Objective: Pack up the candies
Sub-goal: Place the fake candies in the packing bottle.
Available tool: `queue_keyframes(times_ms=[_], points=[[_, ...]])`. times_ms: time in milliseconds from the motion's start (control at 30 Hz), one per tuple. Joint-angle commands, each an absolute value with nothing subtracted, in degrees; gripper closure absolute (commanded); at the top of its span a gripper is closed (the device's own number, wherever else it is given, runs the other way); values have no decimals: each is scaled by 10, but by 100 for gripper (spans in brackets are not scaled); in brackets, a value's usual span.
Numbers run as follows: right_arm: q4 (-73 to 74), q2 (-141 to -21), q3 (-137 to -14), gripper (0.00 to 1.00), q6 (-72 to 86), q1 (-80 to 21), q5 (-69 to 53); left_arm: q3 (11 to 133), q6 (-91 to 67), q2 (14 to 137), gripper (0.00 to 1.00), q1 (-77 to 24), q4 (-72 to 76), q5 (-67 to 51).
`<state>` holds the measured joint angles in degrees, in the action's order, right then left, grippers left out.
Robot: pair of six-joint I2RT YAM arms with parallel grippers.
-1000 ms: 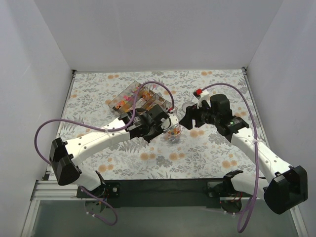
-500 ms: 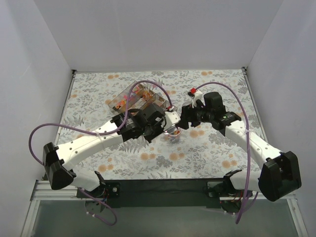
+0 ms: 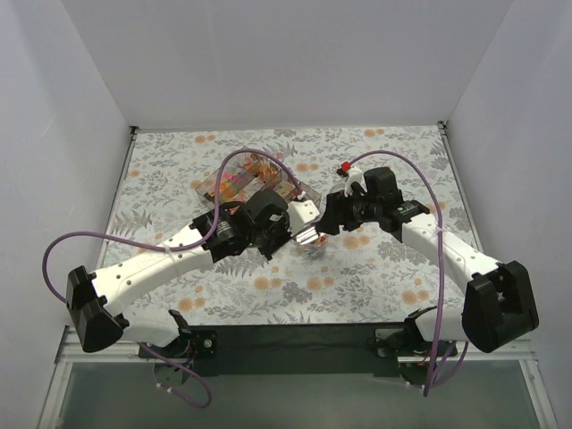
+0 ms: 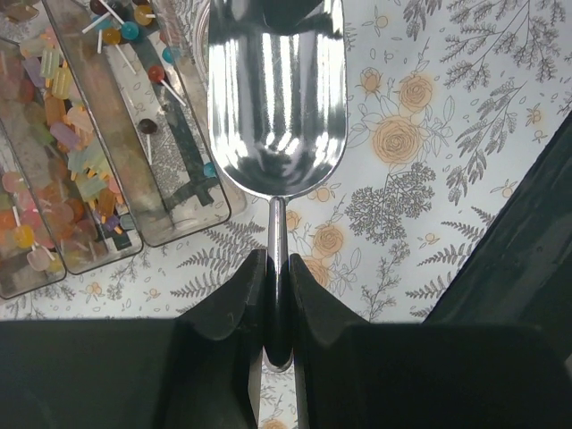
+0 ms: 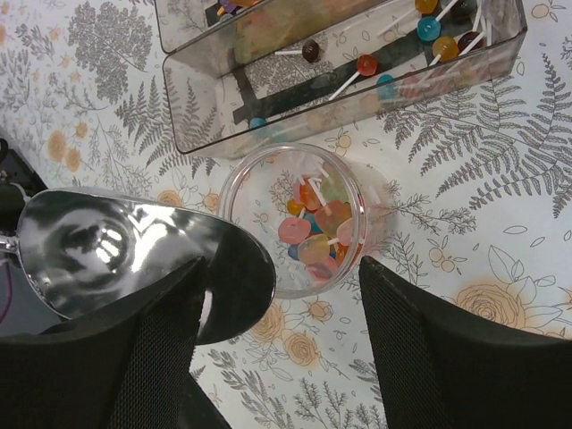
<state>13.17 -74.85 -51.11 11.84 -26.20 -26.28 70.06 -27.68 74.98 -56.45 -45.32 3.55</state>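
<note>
tablecloth (image 3: 384,277): white, printed with grey ferns and leafy sprigs and pale orange roses
scoop (image 4: 275,98): bright silver, mirror-shiny, streaked with dark and white reflections
cup (image 5: 357,192): clear and colourless
candies (image 5: 313,234): pink, orange, yellow, pale green and a little blue in the cup; pastel pink, yellow, green, orange and lilac in the tray
lollipops (image 5: 366,64): red, orange, teal and dark brown heads on white sticks
tray (image 5: 206,121): clear plastic, dark strips showing at its bottom
left arm (image 3: 161,259): white links, black joints
right arm (image 3: 447,252): white and black, with a small red cap near the wrist
cables (image 3: 45,268): purple
walls (image 3: 268,63): plain white
base rail (image 3: 295,338): black
</note>
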Motion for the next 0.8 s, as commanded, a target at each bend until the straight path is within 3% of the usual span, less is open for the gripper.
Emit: queue_keyframes(times_ms=[0, 400, 767], points=[[140, -758, -523, 26, 113, -258, -268, 695, -290, 708, 100, -547, -377, 20], [189, -755, -610, 26, 64, -258, -229, 725, -292, 756, 100, -425, -455, 78], [191, -776, -601, 27, 56, -258, -196, 823, -265, 856, 100, -301, -535, 155]])
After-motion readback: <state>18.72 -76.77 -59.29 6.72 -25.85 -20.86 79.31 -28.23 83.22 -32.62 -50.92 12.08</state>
